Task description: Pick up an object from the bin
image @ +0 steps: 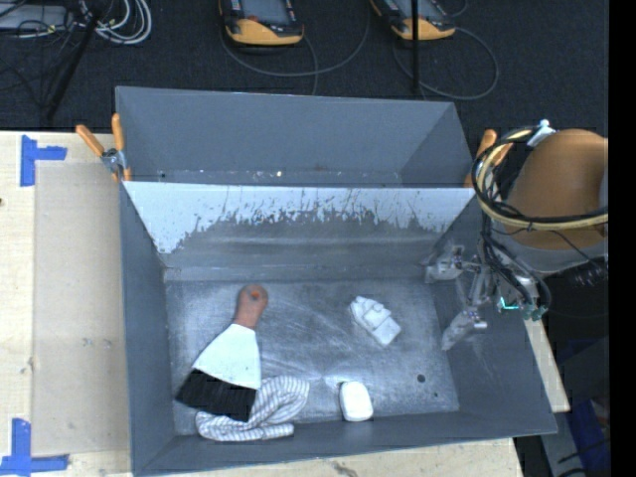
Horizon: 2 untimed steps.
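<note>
My gripper (444, 304) hangs over the bin's right side, close to the right wall, and stands open with nothing between its fingers. The nearest loose thing is a small white crumpled lump (375, 320), lying on the floor a little to the gripper's left. A white oval piece like a bar of soap (355, 400) lies nearer the front wall, left of and below the gripper.
A hand brush (231, 361) with a brown handle, white body and black bristles lies at the front left. A pale striped cloth (254, 411) is bunched under its bristle end. The arm with its orange cover and cables comes in over the right rim.
</note>
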Available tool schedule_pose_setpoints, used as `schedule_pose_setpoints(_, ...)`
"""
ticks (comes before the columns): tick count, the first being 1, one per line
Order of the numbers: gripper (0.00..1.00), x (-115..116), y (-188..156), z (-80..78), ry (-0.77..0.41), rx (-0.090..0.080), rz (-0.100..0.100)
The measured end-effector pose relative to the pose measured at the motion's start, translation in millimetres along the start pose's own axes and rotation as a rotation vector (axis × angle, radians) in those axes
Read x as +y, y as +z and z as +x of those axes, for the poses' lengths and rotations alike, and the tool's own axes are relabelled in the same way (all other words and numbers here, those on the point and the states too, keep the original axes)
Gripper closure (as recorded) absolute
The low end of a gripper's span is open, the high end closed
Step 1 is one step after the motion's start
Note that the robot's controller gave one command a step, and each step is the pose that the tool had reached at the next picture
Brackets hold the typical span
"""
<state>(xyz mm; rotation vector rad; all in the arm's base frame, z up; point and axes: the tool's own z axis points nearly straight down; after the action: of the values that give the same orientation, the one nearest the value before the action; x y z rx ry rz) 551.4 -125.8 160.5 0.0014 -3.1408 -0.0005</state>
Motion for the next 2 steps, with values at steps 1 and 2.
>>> schedule_pose_setpoints(1,0.0,0,0,-0.1,-0.001,0.0,0.0)
schedule_pose_setpoints(2,1.0,48,85,-2.6,0.061,0.008,0.001)
